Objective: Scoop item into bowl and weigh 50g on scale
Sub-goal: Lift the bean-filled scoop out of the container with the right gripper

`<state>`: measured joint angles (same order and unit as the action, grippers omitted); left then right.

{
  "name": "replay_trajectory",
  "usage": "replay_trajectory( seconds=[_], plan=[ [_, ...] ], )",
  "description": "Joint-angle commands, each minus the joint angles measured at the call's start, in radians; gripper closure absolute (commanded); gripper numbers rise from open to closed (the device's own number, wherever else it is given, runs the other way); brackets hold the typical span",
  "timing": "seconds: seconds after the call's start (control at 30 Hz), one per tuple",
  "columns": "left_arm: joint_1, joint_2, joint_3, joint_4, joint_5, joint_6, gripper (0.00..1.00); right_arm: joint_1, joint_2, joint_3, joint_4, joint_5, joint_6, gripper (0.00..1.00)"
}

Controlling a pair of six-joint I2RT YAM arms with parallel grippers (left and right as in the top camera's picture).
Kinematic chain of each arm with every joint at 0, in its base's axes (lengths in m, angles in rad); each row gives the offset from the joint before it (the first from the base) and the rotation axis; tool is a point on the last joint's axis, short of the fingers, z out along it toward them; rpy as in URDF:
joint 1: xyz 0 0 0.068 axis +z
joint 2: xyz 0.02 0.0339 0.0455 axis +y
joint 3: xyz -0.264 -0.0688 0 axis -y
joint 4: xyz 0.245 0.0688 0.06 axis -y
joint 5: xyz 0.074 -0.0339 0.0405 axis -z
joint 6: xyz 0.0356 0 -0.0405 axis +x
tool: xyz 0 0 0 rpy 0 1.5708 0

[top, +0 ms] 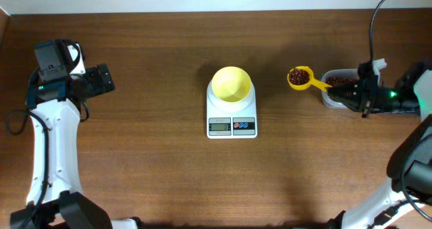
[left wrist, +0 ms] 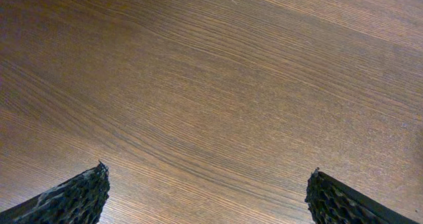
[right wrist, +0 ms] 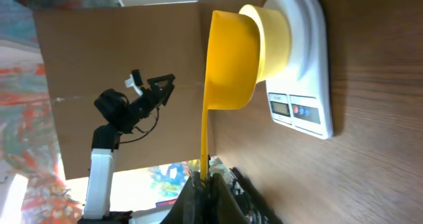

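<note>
The right gripper (right wrist: 203,180) is shut tight on the thin handle of the yellow scoop (top: 301,78), and we see it at the right side of the overhead view. The cup of the scoop is full of small dark red beans (top: 300,74) and sits level, just left of a clear container (top: 326,98) that has more beans in it. In the middle of the overhead view the pale yellow bowl (top: 231,84) sits on top of the white scale (top: 231,126), to the left of the scoop and apart from it. The inside of the bowl shows plain yellow. The left gripper (left wrist: 208,191) is far off at the left side, and in its own camera we see its two black fingers (left wrist: 74,197) spread wide apart over the bare brown table (top: 148,155), holding nothing
</note>
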<state>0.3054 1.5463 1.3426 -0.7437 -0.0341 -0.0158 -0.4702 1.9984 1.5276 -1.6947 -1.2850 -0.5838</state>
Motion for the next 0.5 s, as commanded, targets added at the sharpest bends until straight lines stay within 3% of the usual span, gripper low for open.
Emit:
replay_trajectory(
  seconds=[0.0, 0.47],
  plan=[
    [0.003, -0.014, -0.003, 0.002, -0.007, 0.001, 0.01, 0.026, 0.003, -0.003, -0.005, -0.095, -0.007, 0.96],
    [0.003, -0.014, -0.003, 0.002, -0.007, 0.001, 0.01, 0.037, 0.003, -0.003, -0.004, -0.257, -0.007, 0.96]
  ],
)
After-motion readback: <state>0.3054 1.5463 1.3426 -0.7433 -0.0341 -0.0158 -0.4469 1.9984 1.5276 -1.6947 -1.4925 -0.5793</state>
